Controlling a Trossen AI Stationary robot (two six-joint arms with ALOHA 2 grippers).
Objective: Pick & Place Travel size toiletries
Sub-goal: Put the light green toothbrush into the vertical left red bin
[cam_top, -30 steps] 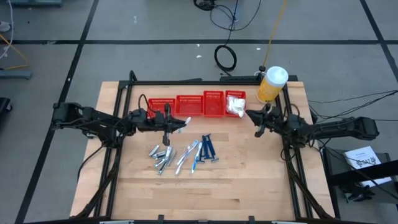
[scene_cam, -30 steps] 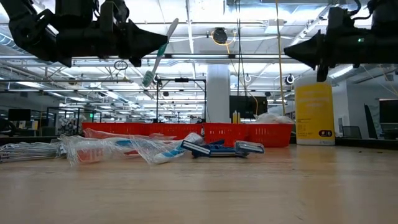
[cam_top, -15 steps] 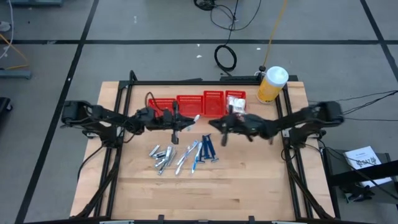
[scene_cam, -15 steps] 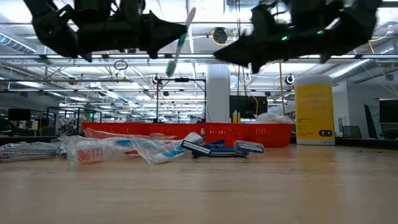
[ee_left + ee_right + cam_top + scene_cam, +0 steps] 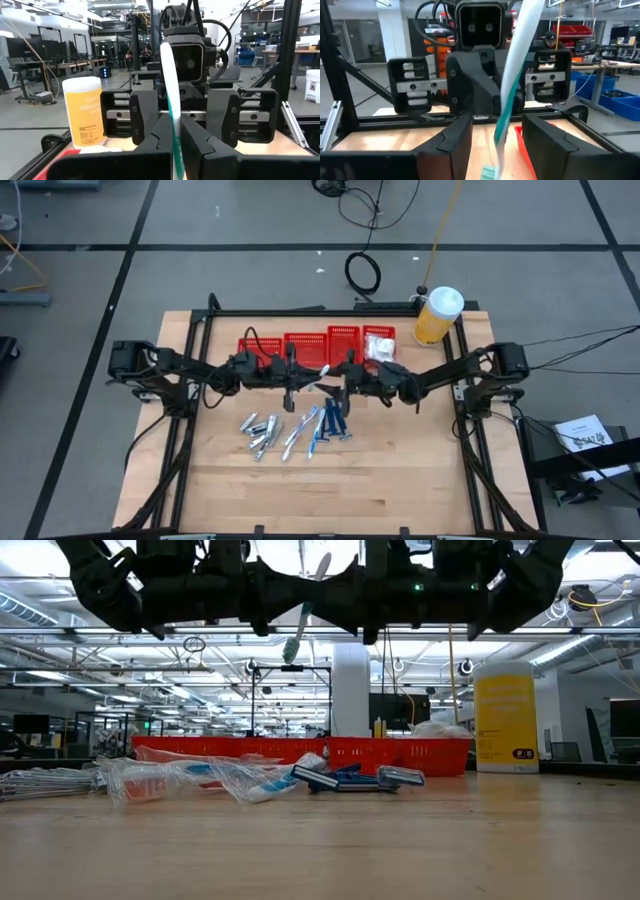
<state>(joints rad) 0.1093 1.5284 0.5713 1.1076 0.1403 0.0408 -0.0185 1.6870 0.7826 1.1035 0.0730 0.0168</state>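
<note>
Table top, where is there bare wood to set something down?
The near half of the table, below the pile of toiletries, is bare, as are the strips left and right of that pile. The far edge is crowded with red baskets and the yellow bottle.

The right gripper (image 5: 340, 380) has swung from beside the yellow bottle (image 5: 437, 315) to mid-table, its fingers now parted around the free end of the white-teal stick (image 5: 313, 374). The left gripper (image 5: 293, 377), clamping that stick, has advanced toward it; the two now face each other closely.
</note>
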